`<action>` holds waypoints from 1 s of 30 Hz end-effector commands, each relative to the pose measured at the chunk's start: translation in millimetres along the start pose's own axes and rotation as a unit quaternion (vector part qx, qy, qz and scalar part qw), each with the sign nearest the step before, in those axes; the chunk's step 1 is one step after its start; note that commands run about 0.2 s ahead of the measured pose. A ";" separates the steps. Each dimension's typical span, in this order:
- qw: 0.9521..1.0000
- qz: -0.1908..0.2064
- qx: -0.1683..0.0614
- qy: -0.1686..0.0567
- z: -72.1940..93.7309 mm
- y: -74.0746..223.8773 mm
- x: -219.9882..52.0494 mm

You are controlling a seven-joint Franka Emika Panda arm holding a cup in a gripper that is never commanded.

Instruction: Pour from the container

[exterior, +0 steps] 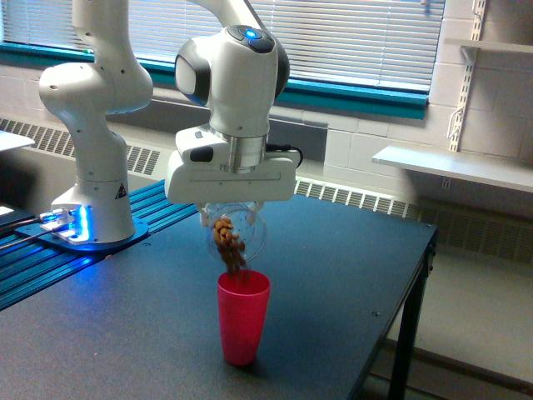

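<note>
Gripper (231,208) at frame centre, clamped on tipped clear container (238,237). Brown pieces (226,243) spilling into red cup (243,317) directly below, on dark table (333,275).

White arm bent over, wrist tipped sideways, claw (231,210) clamped closed beneath it

Room: white painted block wall (371,137); window with closed horizontal blinds (350,37), teal sill (358,98); baseboard radiator (358,198); white wall shelves (454,167) on slotted rails; dark tabletop (333,275); daylight admitted through blinds
</note>
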State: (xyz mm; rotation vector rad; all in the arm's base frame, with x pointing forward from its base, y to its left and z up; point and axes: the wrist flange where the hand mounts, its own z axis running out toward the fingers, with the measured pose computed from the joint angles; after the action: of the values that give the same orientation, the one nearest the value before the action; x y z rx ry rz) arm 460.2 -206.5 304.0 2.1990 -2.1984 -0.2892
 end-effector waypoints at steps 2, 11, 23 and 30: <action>1.000 -0.009 -0.012 0.002 -2.8 -1.9 0.8; 1.000 -0.015 -0.020 0.004 -6.0 -5.7 -1.0; 1.000 -0.017 -0.020 0.005 -8.5 -9.3 -1.7; 1.000 -0.014 -0.012 0.008 -9.8 -9.4 -2.8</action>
State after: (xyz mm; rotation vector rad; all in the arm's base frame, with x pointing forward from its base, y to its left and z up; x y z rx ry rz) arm 469.8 -205.6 311.8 2.2110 -2.1470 -0.3079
